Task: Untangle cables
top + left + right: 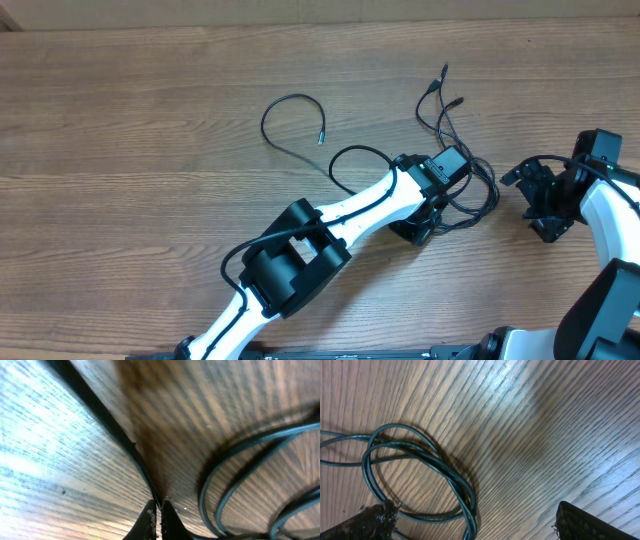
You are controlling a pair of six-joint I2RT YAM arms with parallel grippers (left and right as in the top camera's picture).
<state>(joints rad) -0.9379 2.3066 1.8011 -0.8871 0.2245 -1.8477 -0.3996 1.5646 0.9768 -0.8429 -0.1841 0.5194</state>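
1. Left fingers (157, 520), closest in the left wrist view, are clenching tight. The tips are meeting w/ one thin black strand of the cables (122, 430) running betw. them, right down at the desk (50, 475) surface.
2. That strand is stretching away toward the top-left of the same view, blurred. More loops are curving past on the right side, lying flat on the wood.
3. From overhead, the left arm (300, 260) is reaching diagonally across the desk toward the right-center. Its wrist is sitting over the main tangle, so part of the bundle is hiding under it.
4. Main tangle is lying just right of that wrist, approx. betw. the two arms, w/ several loops overlapping.
5. Three plug ends (445, 70) are fanning out from the tangle toward the far edge, near each other but apart.
6. One separate strand (290, 98) is lying to the left of the tangle as an open loop, w/ a small light plug at its end. Can't tell whether it's joining the bundle under the arm.
7. Right fingers (535, 203) are standing fully released, spread wide, grasping nothing. They're waiting just right of the tangle, not touching it.
8. Right wrist view is showing the same: both tips low in the corners, and coiled loops are lying on the desk betw. and beyond them, toward the left.
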